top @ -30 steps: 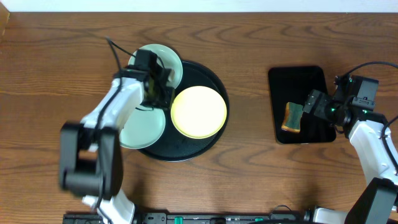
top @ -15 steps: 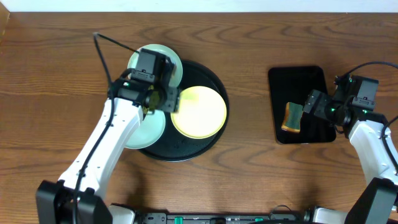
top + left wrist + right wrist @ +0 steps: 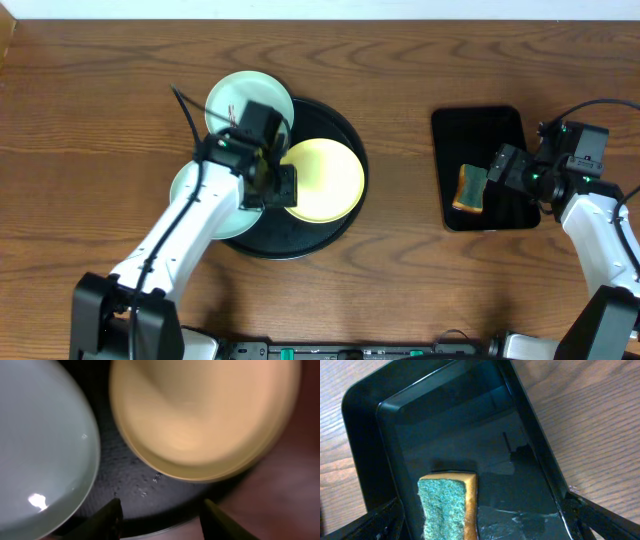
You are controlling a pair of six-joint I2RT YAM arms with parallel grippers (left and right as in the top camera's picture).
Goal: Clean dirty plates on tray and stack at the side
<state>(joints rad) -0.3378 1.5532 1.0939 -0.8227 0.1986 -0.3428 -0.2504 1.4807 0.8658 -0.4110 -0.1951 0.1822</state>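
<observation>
The wooden table (image 3: pixel 80 120) carries everything. On it the round black tray (image 3: pixel 300 238) sits left of centre, with the smaller rectangular tray (image 3: pixel 480 130) well apart toward 3 o'clock.

Of the plates, the yellow plate (image 3: pixel 325 180) lies flat on the round tray, right of its centre. One mint plate (image 3: pixel 240 95) overhangs the rim at 11 o'clock. The other mint plate (image 3: pixel 195 205) overhangs at 8 o'clock, partly hidden under the left arm, and seems to lie a little further outward than a second ago.

The left gripper (image 3: pixel 272 185) has swung from the gap between the two mint plates down to the yellow plate's 9 o'clock edge. Its jaws, closed a second ago, now stand partly apart with nothing between them; the wrist view shows only bare tray under the fingertips (image 3: pixel 111 516). I judge it has let go of a mint plate and is lining up on the yellow one.

The right gripper (image 3: pixel 497 168) has not moved; it hangs spread wide and empty over the rectangular tray, with the sponge (image 3: pixel 470 188) lying untouched at that tray's 7 o'clock. So wiping looks not yet begun, and no plates are stacked at the side.

The 11 o'clock mint plate shows a faint reddish mark (image 3: pixel 232 106).
</observation>
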